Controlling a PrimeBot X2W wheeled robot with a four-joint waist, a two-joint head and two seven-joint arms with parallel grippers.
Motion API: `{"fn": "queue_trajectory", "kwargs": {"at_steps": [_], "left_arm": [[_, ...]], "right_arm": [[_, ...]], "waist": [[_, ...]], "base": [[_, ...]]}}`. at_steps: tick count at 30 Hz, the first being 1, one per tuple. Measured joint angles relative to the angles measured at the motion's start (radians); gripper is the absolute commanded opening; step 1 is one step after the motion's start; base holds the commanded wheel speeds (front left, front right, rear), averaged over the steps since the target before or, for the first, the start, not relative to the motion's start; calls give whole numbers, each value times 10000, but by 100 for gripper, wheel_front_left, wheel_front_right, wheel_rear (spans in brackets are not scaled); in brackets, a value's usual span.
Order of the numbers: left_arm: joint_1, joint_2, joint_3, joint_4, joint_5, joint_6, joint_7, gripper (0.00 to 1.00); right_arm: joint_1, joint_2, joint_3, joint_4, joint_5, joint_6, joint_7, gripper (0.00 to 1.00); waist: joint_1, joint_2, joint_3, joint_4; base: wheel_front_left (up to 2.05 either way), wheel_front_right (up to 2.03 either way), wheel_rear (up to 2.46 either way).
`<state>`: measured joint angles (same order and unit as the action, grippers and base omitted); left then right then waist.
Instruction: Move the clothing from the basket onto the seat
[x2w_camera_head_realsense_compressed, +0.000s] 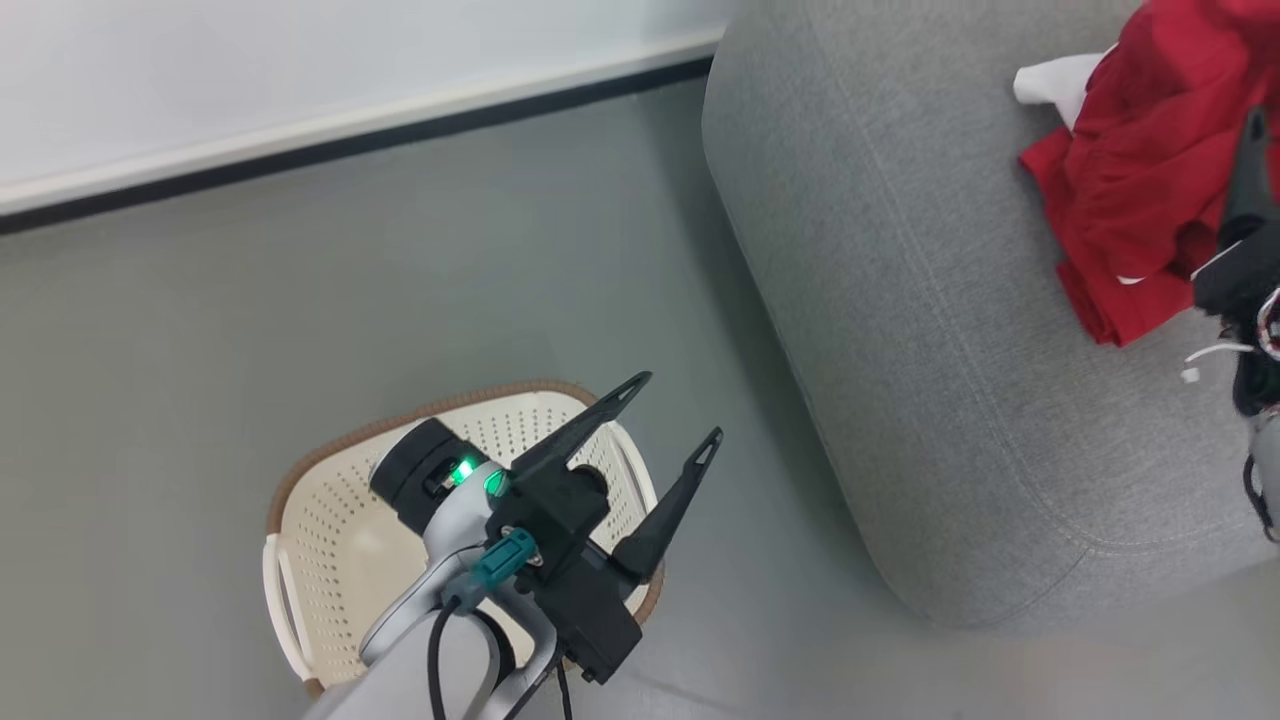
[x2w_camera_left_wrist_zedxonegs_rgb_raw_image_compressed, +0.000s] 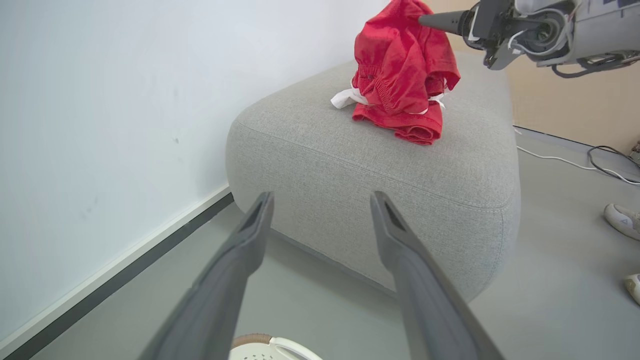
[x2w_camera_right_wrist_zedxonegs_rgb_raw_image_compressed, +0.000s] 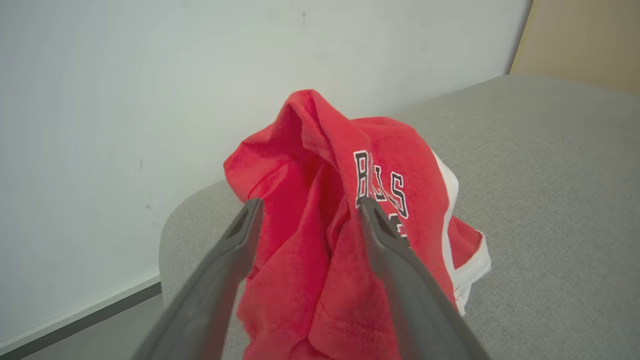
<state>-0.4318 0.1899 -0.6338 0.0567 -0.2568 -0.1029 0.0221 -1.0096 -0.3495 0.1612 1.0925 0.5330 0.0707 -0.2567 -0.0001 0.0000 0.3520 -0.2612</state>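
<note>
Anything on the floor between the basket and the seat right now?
Nothing: in the head view, bare grey floor separates the basket from the seat. The open left gripper hangs above the basket, pointing at the seat.

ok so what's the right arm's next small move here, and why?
Probably draw the right gripper back and up, clear of the clothing. Its jaws stand open with red fabric between them, and the clothing rests heaped on the seat. The visible part of the basket shows no clothing. Go slowly: fabric may cling to a finger.
</note>
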Motion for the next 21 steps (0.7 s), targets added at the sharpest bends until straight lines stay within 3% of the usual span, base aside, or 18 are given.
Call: {"fn": "queue_trajectory", "kwargs": {"at_steps": [8,21], "left_arm": [[519,-59,337,255,-384,357,-322,100],[1600,-38,1315,353,-771,1337,-692,100]], "right_arm": [[1097,332,362,-947,-412,90,0,100],[3232,1110,1101,-2974,-966,190,0,100]], "waist": [[0,-1,-867,70],[-1,-1,-1919,612]], "base": [[0,0,0],[0,0,0]]}}
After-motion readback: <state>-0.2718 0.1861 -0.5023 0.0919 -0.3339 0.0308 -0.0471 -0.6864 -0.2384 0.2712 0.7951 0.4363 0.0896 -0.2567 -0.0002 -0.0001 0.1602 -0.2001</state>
